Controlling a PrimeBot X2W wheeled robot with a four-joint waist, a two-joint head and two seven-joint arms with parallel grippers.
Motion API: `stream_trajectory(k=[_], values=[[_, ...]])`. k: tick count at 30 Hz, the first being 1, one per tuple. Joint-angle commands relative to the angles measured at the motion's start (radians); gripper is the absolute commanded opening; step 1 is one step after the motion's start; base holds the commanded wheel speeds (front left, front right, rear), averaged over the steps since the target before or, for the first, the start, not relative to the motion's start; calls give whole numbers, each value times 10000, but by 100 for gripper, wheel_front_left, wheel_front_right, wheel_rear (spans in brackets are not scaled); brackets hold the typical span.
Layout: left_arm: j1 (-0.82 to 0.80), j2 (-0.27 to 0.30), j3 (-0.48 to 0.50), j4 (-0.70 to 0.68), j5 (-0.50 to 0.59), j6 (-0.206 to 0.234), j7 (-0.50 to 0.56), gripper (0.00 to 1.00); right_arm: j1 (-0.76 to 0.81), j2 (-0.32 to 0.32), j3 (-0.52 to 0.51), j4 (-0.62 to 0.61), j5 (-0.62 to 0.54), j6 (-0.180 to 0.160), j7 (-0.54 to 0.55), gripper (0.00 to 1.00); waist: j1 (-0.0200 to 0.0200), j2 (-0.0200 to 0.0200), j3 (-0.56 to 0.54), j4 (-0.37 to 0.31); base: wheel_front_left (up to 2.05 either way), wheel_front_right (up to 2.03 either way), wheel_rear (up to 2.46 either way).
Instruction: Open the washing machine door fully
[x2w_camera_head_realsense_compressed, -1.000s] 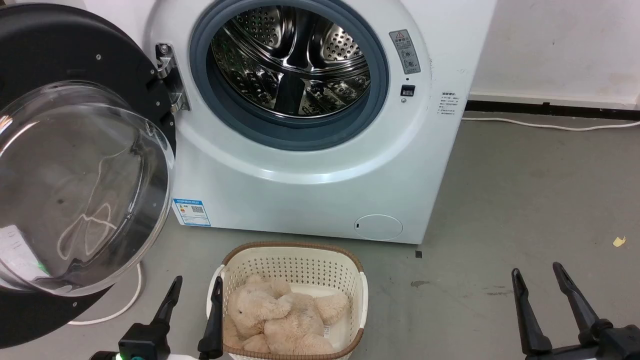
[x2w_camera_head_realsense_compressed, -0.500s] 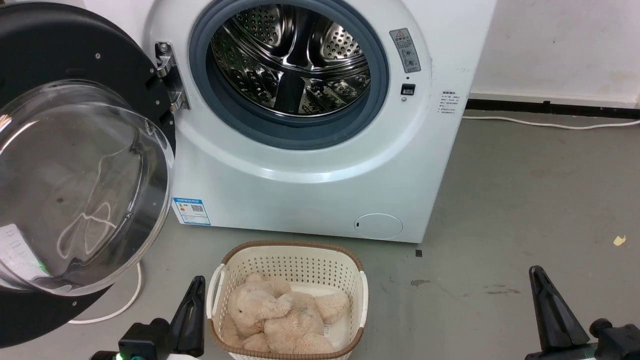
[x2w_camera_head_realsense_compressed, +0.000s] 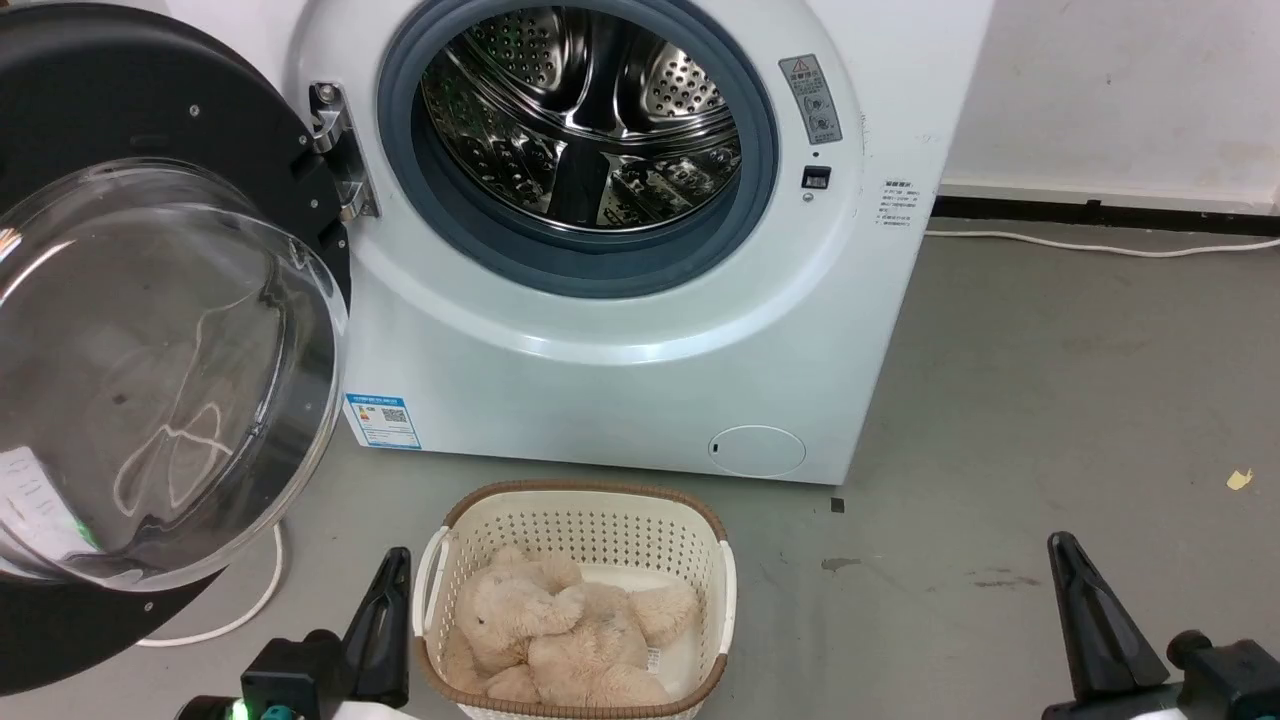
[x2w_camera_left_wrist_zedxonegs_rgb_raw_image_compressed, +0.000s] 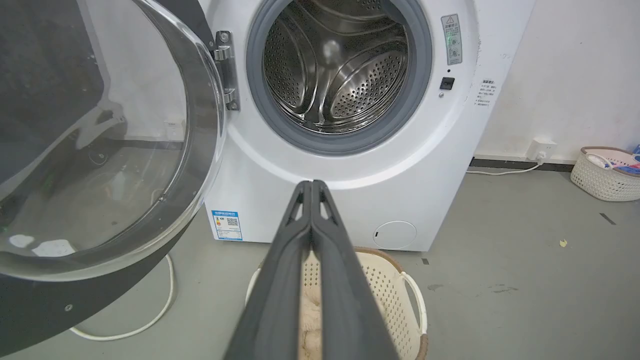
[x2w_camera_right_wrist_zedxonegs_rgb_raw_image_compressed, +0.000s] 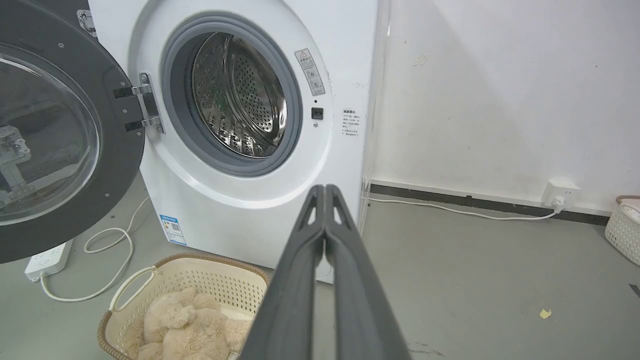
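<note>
Washing day, mid-task: the washing machine door (x2w_camera_head_realsense_compressed: 160, 370) stands swung out on the left of the machine. It hangs from its hinge (x2w_camera_head_realsense_compressed: 335, 150) beside the grey-ringed drum opening (x2w_camera_head_realsense_compressed: 580, 140), which is laid bare. The round black disc is upright, with its bulging glass bowl facing right and toward the near side and its free edge out at the near left. Being round, it has no long axis of its own; the line that matters is the upright hinge line at its far right edge.

The left pincer (x2w_camera_head_realsense_compressed: 392, 575) is clenched on nothing, its fingers pressed flat together, low over the floor just left of a basket (x2w_camera_head_realsense_compressed: 725, 590) holding a plush toy (x2w_camera_head_realsense_compressed: 560, 630). The door lies to its left, near but apart. The right pincer (x2w_camera_head_realsense_compressed: 1068, 565), likewise clenched and empty, sits well off to the right, so the left arm is plainly the nearer.

The door looks wide open. Any further swing would mean pushing its inner face leftward and away, and whether the hinge has travel left cannot be told.
</note>
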Motion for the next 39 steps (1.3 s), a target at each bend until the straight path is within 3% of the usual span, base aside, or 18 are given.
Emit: stream_trajectory(k=[1, 39], values=[[-95, -67, 73, -14, 116, -63, 54, 0, -150, 9, 31, 29, -80, -1, 81, 0, 0, 0, 1, -2, 0, 0, 0], [-324, -842, 990, -48, 1279, -673, 788, 0, -614, 26, 306, 227, -276, -4, 874, 0, 0, 0, 66, -86, 0, 0, 0]])
